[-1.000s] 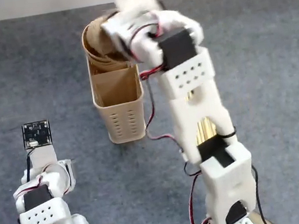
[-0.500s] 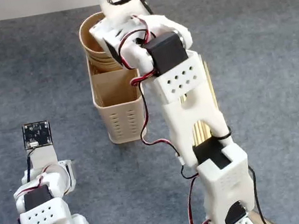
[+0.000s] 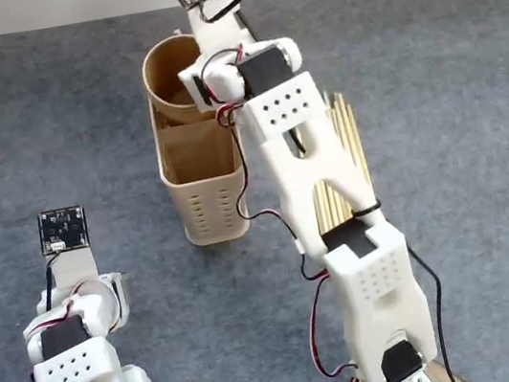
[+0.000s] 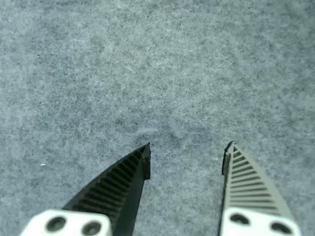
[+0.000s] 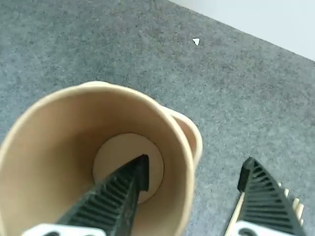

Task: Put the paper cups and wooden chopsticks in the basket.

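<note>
A: Looks of the paper cups [image 3: 170, 73]?
B: Plain tan, nested one inside another, upright in the far compartment of the basket [image 3: 207, 208]. From the right wrist: a wide round mouth, a pale disc at the bottom, a second rim peeking out just behind.
A: And the wooden chopsticks [image 3: 348, 137]?
B: Pale and thin, bundled side by side, lying on the grey carpet [image 3: 468, 70] near the basket, partly under the right arm [image 3: 318, 166].
A: Now the right gripper [image 5: 194, 164]?
B: Spread wide. One dark ribbed finger down inside the top cup's mouth, the other outside over the carpet, the cup's wall between the two. Not closed on anything; impossible to judge any contact with the wall.
A: And the left gripper [image 4: 187, 150]?
B: Also well apart, holding nothing, above bare carpet, well away from basket and cups.
A: Anything hidden or hard to make out?
B: Yes. From the high view, the right gripper covered by its own wrist. Middle of the chopsticks lost beneath the arm, so no sure count. Number of nested cups unclear too.
</note>
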Controlling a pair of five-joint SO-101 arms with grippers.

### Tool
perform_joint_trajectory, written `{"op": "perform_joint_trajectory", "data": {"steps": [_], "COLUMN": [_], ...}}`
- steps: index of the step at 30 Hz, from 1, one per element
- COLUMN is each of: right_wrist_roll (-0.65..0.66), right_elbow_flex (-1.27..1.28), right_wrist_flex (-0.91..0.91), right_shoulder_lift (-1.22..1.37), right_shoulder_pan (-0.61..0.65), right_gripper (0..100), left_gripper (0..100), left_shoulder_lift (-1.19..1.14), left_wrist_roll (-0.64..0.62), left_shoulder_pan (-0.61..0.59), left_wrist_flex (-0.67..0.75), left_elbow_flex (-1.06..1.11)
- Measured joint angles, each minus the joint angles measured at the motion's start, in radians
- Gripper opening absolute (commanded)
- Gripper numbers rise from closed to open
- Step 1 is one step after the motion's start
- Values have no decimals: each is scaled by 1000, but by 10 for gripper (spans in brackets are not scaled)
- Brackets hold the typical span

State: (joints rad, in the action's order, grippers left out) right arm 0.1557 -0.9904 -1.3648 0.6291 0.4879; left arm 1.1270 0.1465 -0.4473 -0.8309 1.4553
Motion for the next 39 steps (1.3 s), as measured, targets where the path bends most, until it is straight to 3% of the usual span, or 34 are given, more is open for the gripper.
{"op": "perform_joint_trajectory", "data": {"steps": [6,13,21,25,29,34,39], "right_wrist_roll": [0,3,-72,-78,-5,81,92], "right_elbow_flex": [-176,-618,-609,-354,112,763,1212], "right_wrist_flex": [-61,-281,-384,-387,-374,-143,147], "right_shoulder_lift": [34,38,-287,-528,-686,-736,-738], "right_shoulder_pan": [3,12,15,-130,-301,-448,-454], "right_gripper": [294,294,292,292,292,292,292], "left_gripper": [256,256,256,256,256,256,256], "left_shoulder_lift": [0,0,0,0,0,0,0], "left_wrist_roll": [0,0,0,0,0,-2,-2], "left_shoulder_pan": [0,0,17,17,17,17,38], "left_wrist_flex": [0,0,0,0,0,0,2], "left_elbow_flex": [0,0,0,0,0,0,17]}}
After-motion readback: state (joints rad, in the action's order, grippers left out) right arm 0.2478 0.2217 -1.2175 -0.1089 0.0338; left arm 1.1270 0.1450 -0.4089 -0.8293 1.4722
